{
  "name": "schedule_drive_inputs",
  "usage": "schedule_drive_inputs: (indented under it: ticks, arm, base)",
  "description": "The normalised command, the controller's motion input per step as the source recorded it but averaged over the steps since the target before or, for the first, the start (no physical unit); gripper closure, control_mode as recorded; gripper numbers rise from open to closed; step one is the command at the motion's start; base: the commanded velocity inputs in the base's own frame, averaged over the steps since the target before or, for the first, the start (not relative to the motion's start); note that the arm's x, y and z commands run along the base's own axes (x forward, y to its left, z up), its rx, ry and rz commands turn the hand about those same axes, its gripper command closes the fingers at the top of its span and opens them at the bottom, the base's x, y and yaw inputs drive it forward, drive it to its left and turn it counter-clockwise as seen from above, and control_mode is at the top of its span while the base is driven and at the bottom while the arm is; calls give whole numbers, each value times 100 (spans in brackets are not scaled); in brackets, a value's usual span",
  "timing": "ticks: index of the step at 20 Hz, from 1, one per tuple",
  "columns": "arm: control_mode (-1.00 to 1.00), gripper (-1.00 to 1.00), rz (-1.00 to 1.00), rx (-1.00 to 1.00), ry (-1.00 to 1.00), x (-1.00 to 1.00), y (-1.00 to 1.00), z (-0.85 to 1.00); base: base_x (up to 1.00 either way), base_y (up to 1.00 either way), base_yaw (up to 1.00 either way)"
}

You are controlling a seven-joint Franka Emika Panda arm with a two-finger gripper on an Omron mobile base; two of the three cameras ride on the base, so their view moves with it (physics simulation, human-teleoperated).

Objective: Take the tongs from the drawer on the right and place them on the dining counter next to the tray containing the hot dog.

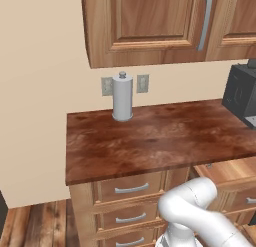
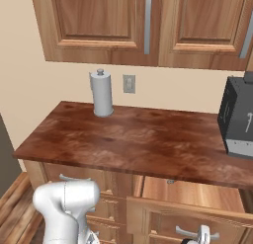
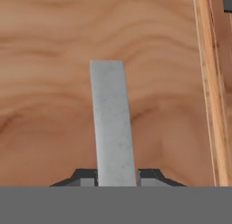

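Item, drawer handle: we recorded a flat grey metal strip in the hand view, running up from between the two dark fingertips (image 3: 84, 177) of the tool (image 3: 117, 178), which was clenched on it. Its far end lay over the pale wood front of the drawer (image 3: 45, 82); whether it touched that front we could not tell from this angle.

Item, drawer: open, with the edge of its front panel along the right of the hand view; in the right base view it stood pulled out under the counter (image 2: 143, 144), right of the arm.

Item, counter: reddish-brown worktop above the drawer cabinets, carrying a paper towel roll (image 1: 122, 97) upright near the wall and a dark appliance (image 2: 238, 118) at the right end.

Item, wall cabinets (image 2: 148, 25): brown wood, hung above the counter, doors closed
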Motion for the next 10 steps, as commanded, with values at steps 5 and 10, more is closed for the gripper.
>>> schedule_drive_inputs:
  ticks: [5,10]
  arm:
    - [-100,100,-4,0,0,-43,0,0]
    - [-100,100,-2,0,0,-21,0,0]
  base:
    - [0,0,0]
    - [0,0,0]
